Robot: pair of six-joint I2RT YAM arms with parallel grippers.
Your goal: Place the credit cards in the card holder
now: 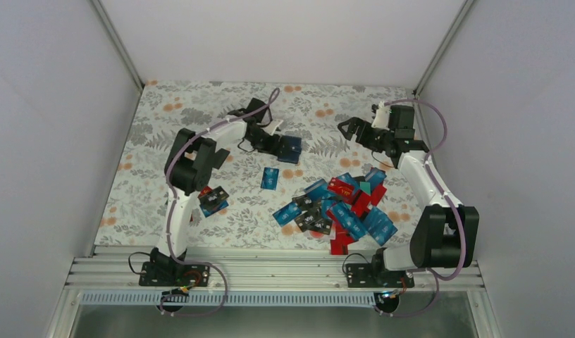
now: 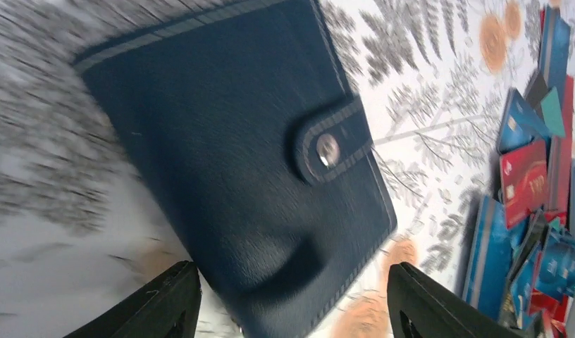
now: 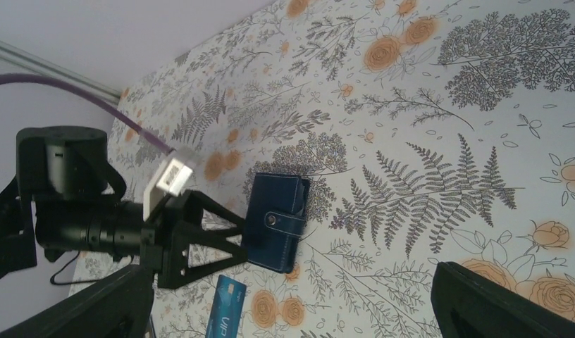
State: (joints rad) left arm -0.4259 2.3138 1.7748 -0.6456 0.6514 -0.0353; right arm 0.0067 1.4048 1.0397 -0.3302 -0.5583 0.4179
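Note:
The card holder (image 1: 292, 148) is a dark navy wallet, closed with a snap tab, lying on the floral cloth at mid back. It fills the left wrist view (image 2: 235, 141) and shows in the right wrist view (image 3: 277, 222). My left gripper (image 1: 276, 144) is open, its fingers (image 2: 165, 303) wide on either side of the holder's near end, with a gap on each side. A pile of blue, red, black and teal credit cards (image 1: 341, 204) lies right of centre, and its edge shows in the left wrist view (image 2: 524, 176). My right gripper (image 1: 348, 129) is open and empty, above the cloth to the right of the holder.
A single blue card (image 1: 270, 178) lies in front of the holder and also shows in the right wrist view (image 3: 225, 313). Two or three cards (image 1: 214, 201) lie beside the left arm. White walls enclose the cloth on three sides.

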